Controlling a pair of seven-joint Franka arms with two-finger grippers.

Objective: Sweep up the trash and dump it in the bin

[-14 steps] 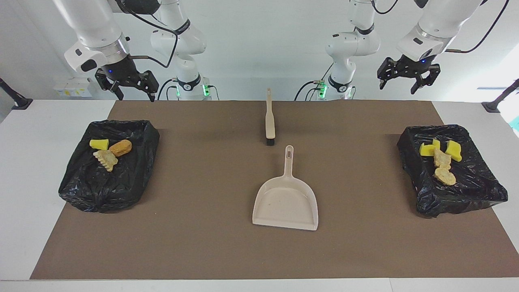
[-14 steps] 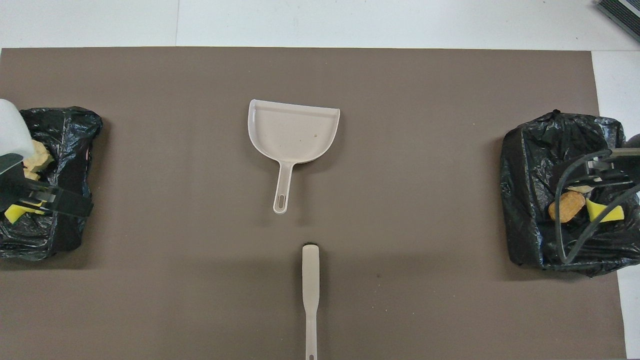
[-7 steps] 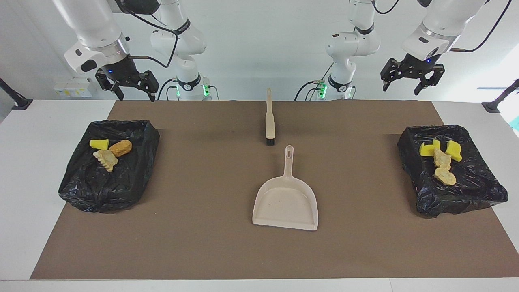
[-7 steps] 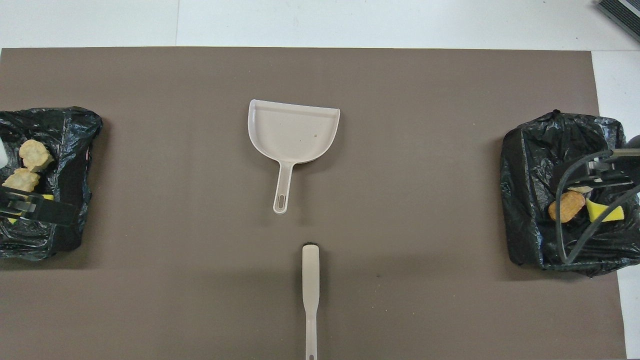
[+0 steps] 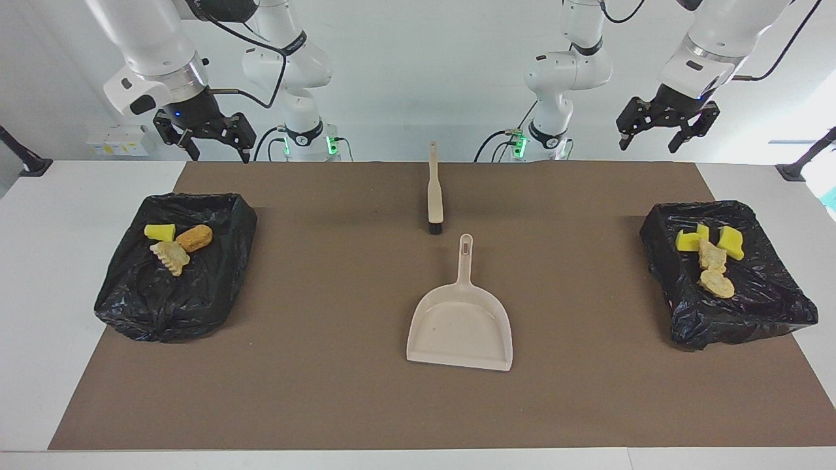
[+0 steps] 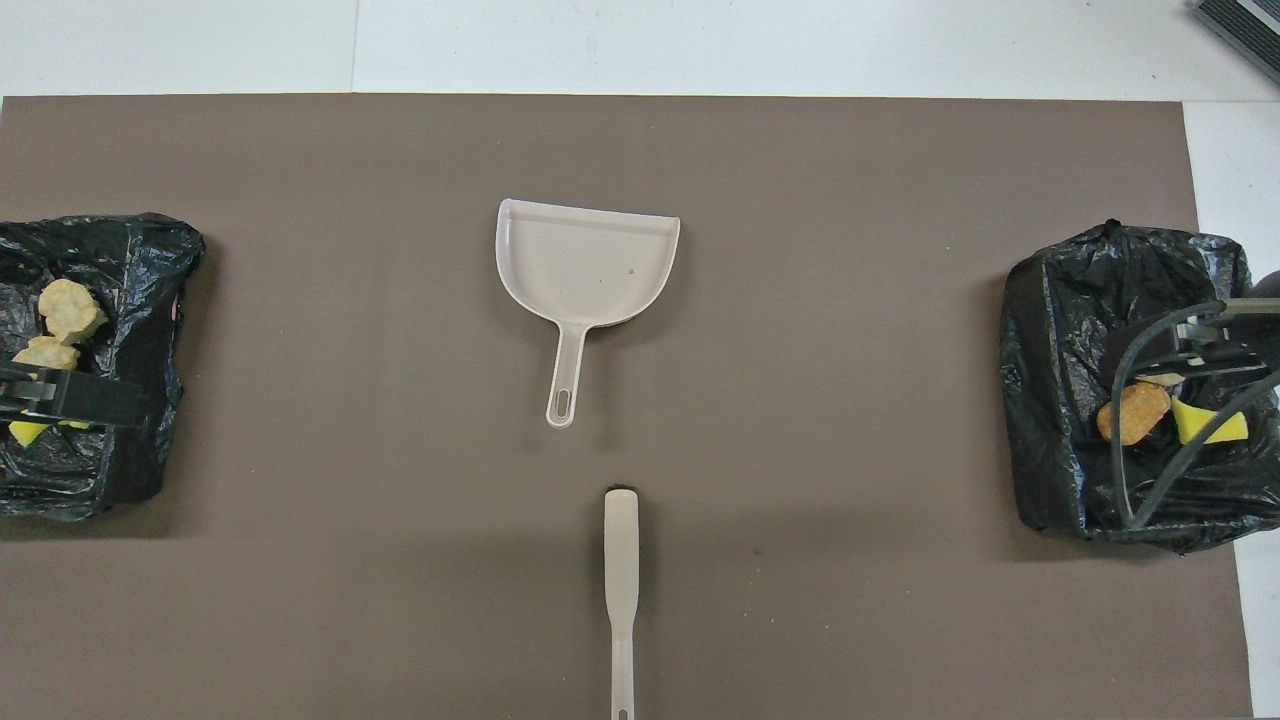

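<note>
The trash lies in two black-bag-lined bins. In the bin (image 5: pixel 163 307) at the right arm's end sit a yellow sponge chunk (image 5: pixel 159 231) and bread pieces (image 5: pixel 194 237). The bin (image 5: pixel 751 313) at the left arm's end holds yellow chunks (image 5: pixel 731 241) and bread scraps (image 5: pixel 716 284). A beige dustpan (image 5: pixel 460 323) lies mid-table. The brush (image 5: pixel 434 196) lies nearer the robots than the dustpan. My right gripper (image 5: pixel 220 155) hangs open and empty above its bin's near edge. My left gripper (image 5: pixel 653 140) hangs open and empty, high over the mat's edge by its bin.
A brown mat (image 6: pixel 300 500) covers the table. From overhead, the dustpan (image 6: pixel 585 260) and brush (image 6: pixel 620 580) lie in line at the middle. A dark part of the left gripper (image 6: pixel 60 400) overlaps one bin (image 6: pixel 140 300), and a cable (image 6: pixel 1150 440) crosses the other bin (image 6: pixel 1050 350).
My left gripper has risen and turned to point straight down, uncovering the scraps in its bin from overhead. My right gripper has barely shifted. Dustpan, brush and trash have not moved.
</note>
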